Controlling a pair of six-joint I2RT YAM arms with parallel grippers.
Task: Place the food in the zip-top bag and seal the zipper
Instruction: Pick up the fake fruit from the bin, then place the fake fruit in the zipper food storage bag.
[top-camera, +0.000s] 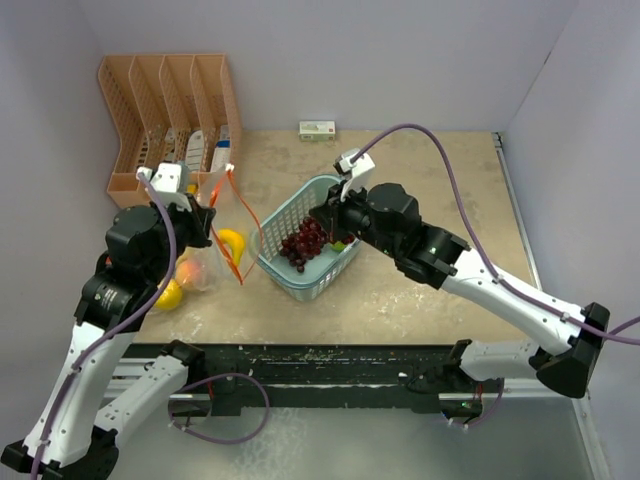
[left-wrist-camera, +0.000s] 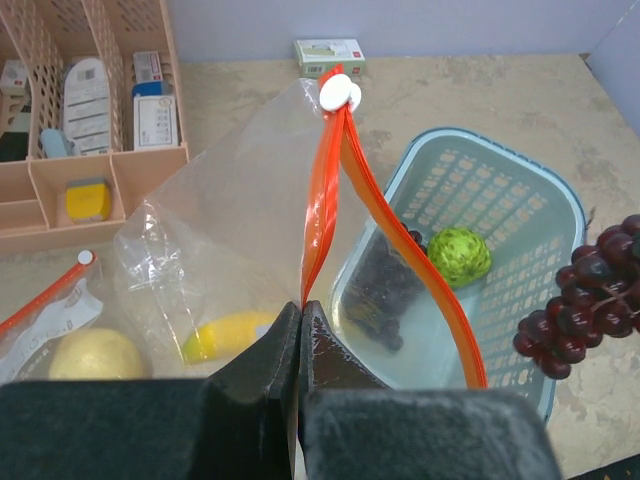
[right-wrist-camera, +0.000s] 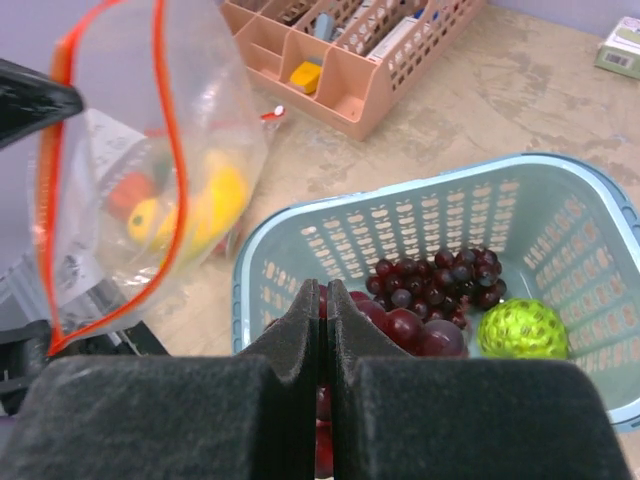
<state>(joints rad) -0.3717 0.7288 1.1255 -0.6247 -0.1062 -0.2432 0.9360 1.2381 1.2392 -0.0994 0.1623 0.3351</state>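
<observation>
Left wrist shows crinkly clear bag (left-wrist-camera: 230, 200), orange-red zipper (left-wrist-camera: 318, 220) gaping.

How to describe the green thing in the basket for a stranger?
Find the light blue mesh basket on the table. Inside it, beside dark red grapes, lies a small ball. It alone is bright green and bumpy.

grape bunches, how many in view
2. One grape bunch hangs from the right gripper over the basket; a second bunch lies inside it beside the green ball. Others may be hidden.
</observation>
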